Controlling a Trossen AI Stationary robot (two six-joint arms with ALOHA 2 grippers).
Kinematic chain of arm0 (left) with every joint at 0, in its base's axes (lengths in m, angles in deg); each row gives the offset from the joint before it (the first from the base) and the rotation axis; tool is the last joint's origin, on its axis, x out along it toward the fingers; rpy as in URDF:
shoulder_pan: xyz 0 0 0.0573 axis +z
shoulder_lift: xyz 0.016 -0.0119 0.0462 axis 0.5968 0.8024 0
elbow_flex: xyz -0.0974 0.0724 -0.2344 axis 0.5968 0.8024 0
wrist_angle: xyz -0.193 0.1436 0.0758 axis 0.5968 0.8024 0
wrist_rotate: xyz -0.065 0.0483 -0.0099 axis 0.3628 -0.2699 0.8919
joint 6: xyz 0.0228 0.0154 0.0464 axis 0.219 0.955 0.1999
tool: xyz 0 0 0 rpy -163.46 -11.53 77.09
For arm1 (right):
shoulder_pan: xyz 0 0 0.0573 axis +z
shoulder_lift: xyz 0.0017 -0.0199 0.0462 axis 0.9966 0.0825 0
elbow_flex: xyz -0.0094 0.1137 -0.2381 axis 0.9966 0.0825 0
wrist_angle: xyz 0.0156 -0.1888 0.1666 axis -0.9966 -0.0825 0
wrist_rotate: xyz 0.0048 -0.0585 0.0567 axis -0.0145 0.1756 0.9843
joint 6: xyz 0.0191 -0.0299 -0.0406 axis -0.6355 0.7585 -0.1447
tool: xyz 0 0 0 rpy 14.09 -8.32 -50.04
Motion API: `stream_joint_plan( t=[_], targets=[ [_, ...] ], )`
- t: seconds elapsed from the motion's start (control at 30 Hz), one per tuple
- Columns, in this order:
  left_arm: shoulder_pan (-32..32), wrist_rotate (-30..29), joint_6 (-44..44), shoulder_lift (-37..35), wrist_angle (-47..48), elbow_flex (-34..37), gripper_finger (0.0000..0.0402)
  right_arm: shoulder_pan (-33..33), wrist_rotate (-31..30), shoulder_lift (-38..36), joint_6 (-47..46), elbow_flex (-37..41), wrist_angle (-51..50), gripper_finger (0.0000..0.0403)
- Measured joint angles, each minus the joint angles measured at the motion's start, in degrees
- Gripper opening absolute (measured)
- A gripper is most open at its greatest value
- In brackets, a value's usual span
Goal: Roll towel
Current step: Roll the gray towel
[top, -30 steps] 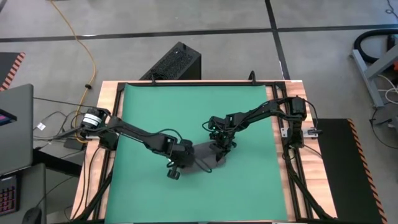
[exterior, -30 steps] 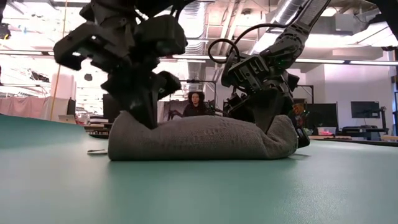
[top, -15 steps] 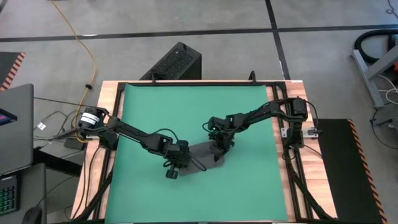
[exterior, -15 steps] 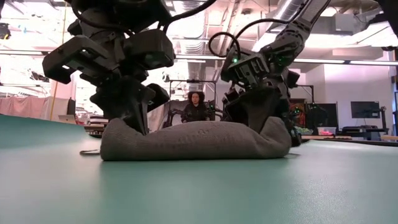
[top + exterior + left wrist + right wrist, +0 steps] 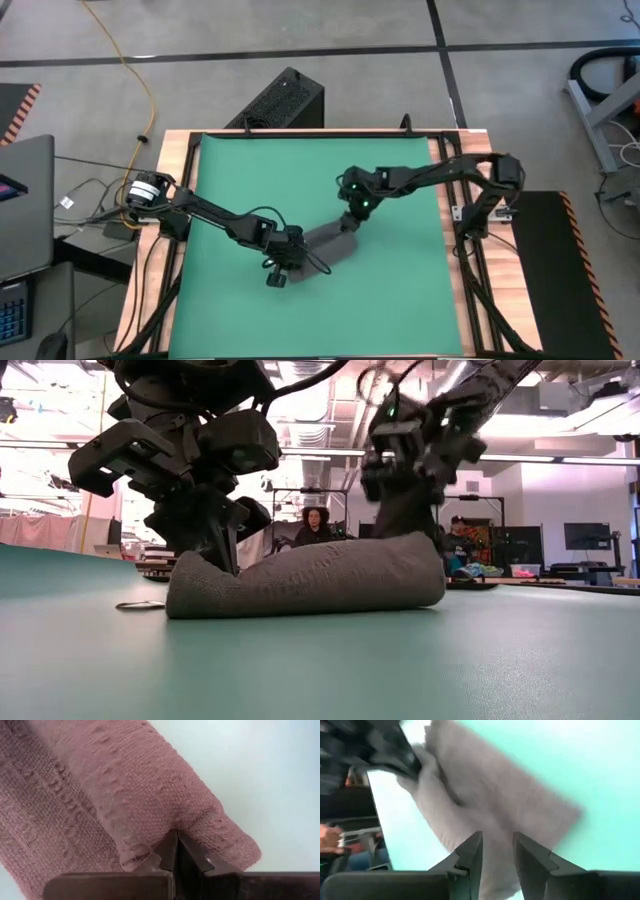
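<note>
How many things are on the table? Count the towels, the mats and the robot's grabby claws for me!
towel: 1
green mat: 1
grippers: 2, the left gripper and the right gripper
Total: 4
</note>
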Motion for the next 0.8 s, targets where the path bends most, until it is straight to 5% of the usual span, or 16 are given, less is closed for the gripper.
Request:
stream_joint_plan(
  t=[0.37,0.6,0.8],
  targets=[
    [-0.06,-0.21,-0.40,0.04,-0.38,0.11,0.0000,5.53,-5.32,-7.50,6.37,-0.15,1.84,0.0118],
    [-0.06,-0.27,-0.61,0.04,-0.39,0.11,0.0000,12.52,-11.63,-5.69,10.90,0.07,3.17,0.0105],
    [-0.06,-0.03,-0.36,0.07,-0.83,0.20,0.0000,12.12,-13.87,-2.49,13.62,0.05,1.47,0.0078]
  ],
)
